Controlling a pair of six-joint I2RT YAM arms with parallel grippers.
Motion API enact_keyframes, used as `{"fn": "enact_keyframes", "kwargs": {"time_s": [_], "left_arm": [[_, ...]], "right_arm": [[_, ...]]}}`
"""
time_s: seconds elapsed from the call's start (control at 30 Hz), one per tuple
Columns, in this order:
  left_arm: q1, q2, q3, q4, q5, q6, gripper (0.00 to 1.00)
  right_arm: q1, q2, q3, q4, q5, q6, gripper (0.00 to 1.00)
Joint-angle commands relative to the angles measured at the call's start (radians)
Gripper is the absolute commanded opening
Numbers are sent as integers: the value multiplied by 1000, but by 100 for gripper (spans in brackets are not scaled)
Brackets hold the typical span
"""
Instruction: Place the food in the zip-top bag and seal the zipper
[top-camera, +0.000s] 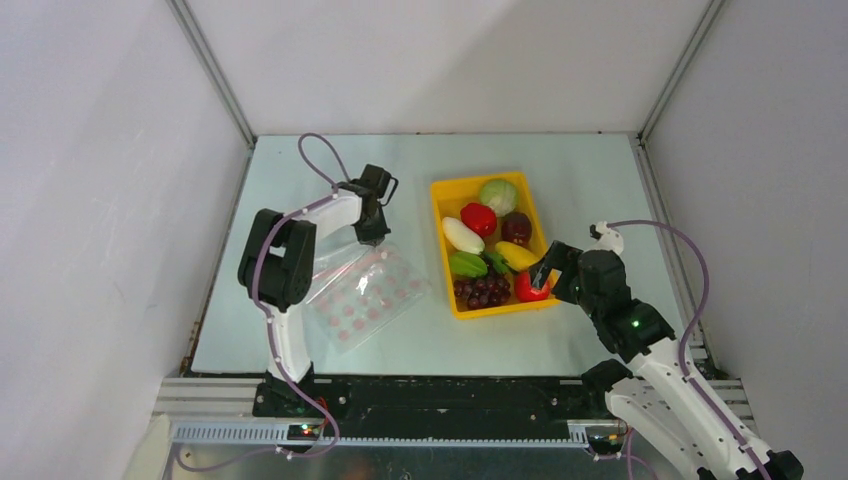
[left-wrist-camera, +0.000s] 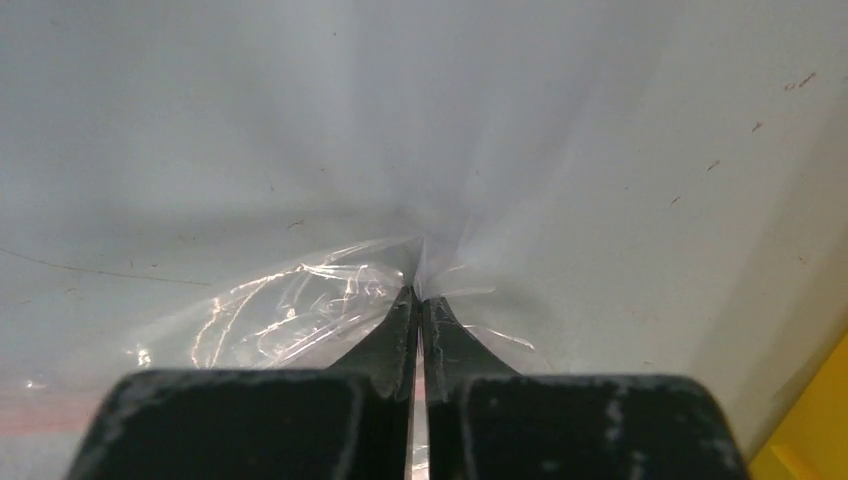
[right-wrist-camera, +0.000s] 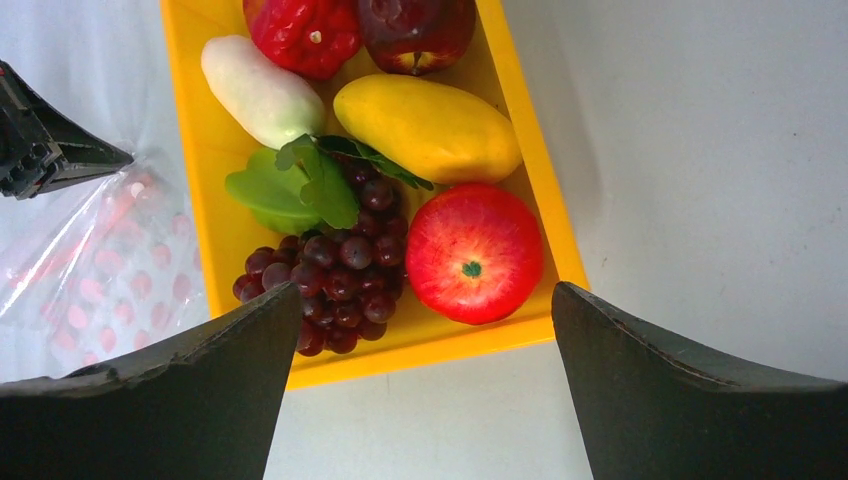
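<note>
Left wrist view: your left gripper (left-wrist-camera: 418, 292) pinches the edge of the zip-top bag (left-wrist-camera: 300, 315), likely to open its mouth, while your right gripper (right-wrist-camera: 428, 292) gapes empty over the red apple (right-wrist-camera: 474, 252).

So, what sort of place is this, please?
Probably a lab robot cell: white panels box in the table, left arm and right arm bolted at its edge, toy food in a yellow tray.

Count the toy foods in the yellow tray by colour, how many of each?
Red: 2, shiny red plastic pepper, round red plastic apple
Dark red: 1, round dark red plastic fruit
Green: 2, pale green plastic cabbage, flat green plastic piece
White: 1, long white plastic radish
Yellow: 1, oval yellow plastic fruit
Purple: 1, dark purple plastic grape bunch
Total: 8
</note>
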Motion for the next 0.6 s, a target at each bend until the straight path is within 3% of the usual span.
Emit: {"fn": "enact_keyframes", "kwargs": {"time_s": [0.0, 0.2, 0.57], "left_arm": [[-12, -4, -66, 5, 99, -16, 0], [-20, -135, -119, 52, 161, -6, 0], [-73, -627, -347, 289, 227, 48, 0]], "right_arm": [[-4, -17, -2, 20, 14, 2, 99], [-3, -24, -2, 26, -22, 3, 99], [24, -43, -2, 115, -191, -45, 98]]}}
